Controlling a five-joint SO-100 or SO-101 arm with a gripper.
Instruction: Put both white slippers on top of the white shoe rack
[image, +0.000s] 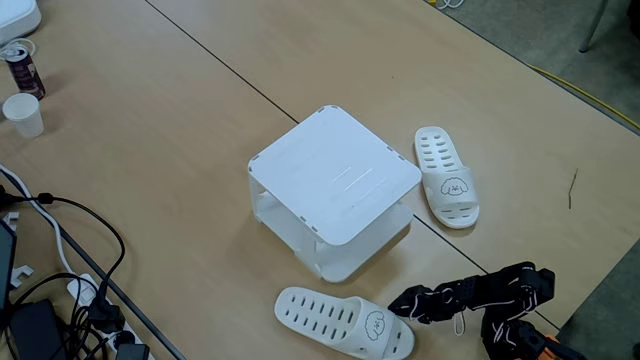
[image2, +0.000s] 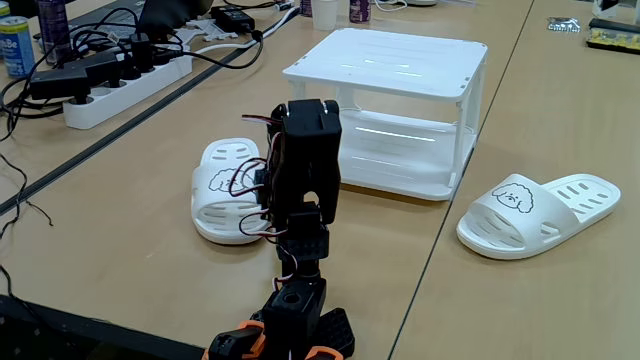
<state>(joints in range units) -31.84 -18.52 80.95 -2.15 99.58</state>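
The white shoe rack (image: 335, 185) stands mid-table, its flat top bare; in the other fixed view the shoe rack (image2: 395, 95) sits behind my arm. One white slipper (image: 447, 176) lies flat on the table right of the rack, apart from it. The other white slipper (image: 343, 322) lies in front of the rack, just left of my gripper (image: 398, 300). The gripper looks shut and holds nothing. My black arm (image2: 305, 180) is folded low and hides part of the nearer slipper (image2: 222, 190). The other slipper (image2: 535, 212) shows its dog-face drawing.
A power strip (image2: 120, 85) with tangled black cables (image: 70, 290) runs along one side of the table. A paper cup (image: 24, 113) and a can (image: 22, 68) stand in a far corner. The table edge (image: 600, 290) passes close behind the arm's base.
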